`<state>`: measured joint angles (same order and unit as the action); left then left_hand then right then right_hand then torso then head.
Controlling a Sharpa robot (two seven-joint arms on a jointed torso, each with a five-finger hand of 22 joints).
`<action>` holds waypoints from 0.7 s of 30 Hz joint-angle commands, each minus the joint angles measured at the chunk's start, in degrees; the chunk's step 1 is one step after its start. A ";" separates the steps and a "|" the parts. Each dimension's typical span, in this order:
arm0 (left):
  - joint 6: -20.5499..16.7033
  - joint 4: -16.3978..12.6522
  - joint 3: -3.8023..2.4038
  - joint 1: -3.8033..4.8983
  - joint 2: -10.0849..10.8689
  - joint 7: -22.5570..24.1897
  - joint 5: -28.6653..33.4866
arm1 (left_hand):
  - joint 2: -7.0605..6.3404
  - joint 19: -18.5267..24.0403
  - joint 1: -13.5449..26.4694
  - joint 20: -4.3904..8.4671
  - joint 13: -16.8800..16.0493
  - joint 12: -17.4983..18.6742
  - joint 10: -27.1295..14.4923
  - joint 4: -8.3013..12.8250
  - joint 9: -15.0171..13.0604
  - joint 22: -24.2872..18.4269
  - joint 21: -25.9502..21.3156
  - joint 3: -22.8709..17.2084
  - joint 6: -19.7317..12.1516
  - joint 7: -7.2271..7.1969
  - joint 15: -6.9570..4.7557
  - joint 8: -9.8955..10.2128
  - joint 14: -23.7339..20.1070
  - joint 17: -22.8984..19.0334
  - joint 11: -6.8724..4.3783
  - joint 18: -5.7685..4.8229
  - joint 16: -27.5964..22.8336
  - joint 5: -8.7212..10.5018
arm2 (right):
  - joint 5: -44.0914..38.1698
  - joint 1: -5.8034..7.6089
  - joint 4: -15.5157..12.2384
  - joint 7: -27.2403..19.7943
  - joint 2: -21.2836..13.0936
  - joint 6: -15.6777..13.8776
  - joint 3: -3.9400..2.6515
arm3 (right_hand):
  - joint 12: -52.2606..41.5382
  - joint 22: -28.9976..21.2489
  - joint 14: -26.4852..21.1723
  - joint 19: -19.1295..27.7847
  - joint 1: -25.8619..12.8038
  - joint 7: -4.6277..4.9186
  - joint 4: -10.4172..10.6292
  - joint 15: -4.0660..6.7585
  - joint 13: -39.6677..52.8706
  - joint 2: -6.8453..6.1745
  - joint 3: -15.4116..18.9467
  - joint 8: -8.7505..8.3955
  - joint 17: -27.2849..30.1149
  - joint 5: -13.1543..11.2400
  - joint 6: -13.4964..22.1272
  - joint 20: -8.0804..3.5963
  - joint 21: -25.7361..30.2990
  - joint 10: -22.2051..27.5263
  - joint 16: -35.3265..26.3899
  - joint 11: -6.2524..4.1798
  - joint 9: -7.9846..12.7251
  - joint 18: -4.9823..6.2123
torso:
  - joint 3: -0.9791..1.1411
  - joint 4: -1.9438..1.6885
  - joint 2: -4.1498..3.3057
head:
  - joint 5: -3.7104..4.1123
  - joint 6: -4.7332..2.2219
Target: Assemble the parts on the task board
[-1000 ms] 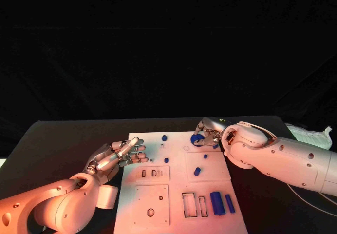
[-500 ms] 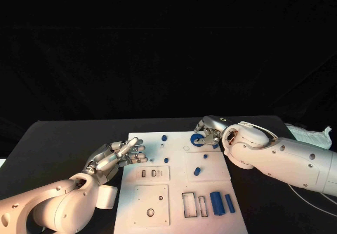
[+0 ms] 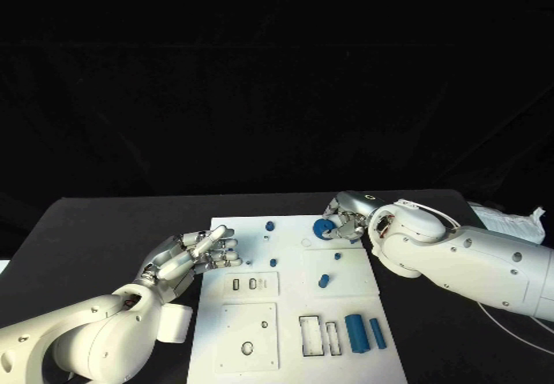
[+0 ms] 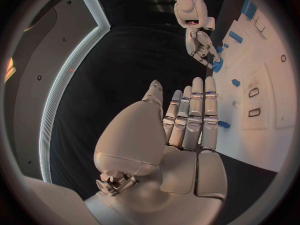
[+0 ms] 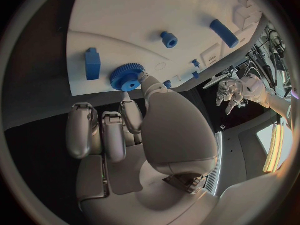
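Right robot hand (image 3: 343,222) is still holding the blue gear (image 3: 322,229) on the task board (image 3: 295,320)

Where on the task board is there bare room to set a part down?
Bare patches on the task board: the near-left corner around the oval hole, and the middle strip between the left hand and the short cylinder. Crowded: the far-right corner, where the right hand holds the gear.

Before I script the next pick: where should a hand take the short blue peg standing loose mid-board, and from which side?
Pinch the blue peg across its middle, coming down from above. It seems to stand upright on the white board, long sides clear, so fingers could close across its narrow width.
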<state>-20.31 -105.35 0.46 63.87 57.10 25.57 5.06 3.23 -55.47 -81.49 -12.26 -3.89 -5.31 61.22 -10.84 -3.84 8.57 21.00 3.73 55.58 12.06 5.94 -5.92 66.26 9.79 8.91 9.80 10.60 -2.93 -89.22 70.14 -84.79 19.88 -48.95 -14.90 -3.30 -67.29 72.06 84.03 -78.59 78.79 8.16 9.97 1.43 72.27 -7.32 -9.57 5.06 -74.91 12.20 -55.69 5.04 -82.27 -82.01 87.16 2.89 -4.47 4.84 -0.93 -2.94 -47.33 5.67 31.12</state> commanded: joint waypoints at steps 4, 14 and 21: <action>1.10 -0.08 -0.04 0.05 -0.01 0.27 0.06 | 0.00 -0.35 -0.74 0.09 0.04 0.33 0.44 0.29 0.08 -0.05 0.09 0.08 0.33 0.09 0.05 0.20 0.27 0.06 0.11 0.66 -0.25 -0.11 | 0.34 -0.07 0.52 0.18 -0.03 1.37 0.00 | -0.04 0.11 4.62 -0.43 0.17 -0.11 0.45 -0.28 0.35 0.07 -0.36 0.20 -8.05 0.65 -0.44 0.17 -0.21 0.10 0.31 -0.04 -0.10 -1.14 | -0.02 -0.05 0.00 | 0.06 -0.01; 1.15 -0.09 -0.04 0.05 -0.02 0.26 0.06 | 0.00 -0.35 -0.74 0.09 0.04 0.33 0.44 0.29 0.08 -0.05 0.09 0.08 0.33 0.09 0.05 0.20 0.27 0.06 0.11 0.66 -0.25 -0.11 | 1.13 -0.08 1.13 -0.25 0.42 2.09 0.00 | -0.79 0.28 4.68 -0.52 0.14 -0.26 0.79 -0.21 1.13 0.85 -0.80 0.78 -8.41 0.89 -1.57 0.12 -0.27 -0.26 0.45 -0.16 -0.31 -1.17 | -0.02 -0.09 -0.02 | 0.15 0.13; 1.16 -0.10 -0.04 0.05 0.00 0.24 0.06 | 0.00 -0.35 -0.74 0.09 0.04 0.33 0.44 0.29 0.08 -0.05 0.09 0.08 0.33 0.09 0.05 0.20 0.27 0.06 0.11 0.66 -0.25 -0.11 | -0.14 -0.16 1.42 0.13 0.52 2.67 0.00 | -1.08 0.62 4.78 -0.70 1.45 -1.20 0.15 0.40 1.72 2.29 -2.40 2.15 -8.99 -0.29 -4.88 -0.31 -0.41 -0.46 0.65 -0.94 -0.88 -1.21 | -0.05 -0.11 0.01 | 0.21 0.25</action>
<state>-20.29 -105.35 0.46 63.87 57.12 25.53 5.06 3.23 -55.47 -81.49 -12.26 -3.89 -5.31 61.22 -10.84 -3.84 8.57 21.00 3.73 55.58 12.06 5.94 -5.93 66.26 9.78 8.91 9.80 10.60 -2.93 -88.31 70.23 -83.56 19.72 -48.46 -14.23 -3.48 -68.22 72.63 84.03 -79.13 79.62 7.11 10.11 1.43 74.11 -6.01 -11.65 6.85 -74.94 11.94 -60.06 4.91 -82.54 -82.52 87.46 2.37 -4.88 4.18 -0.96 -3.04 -47.35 5.88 31.34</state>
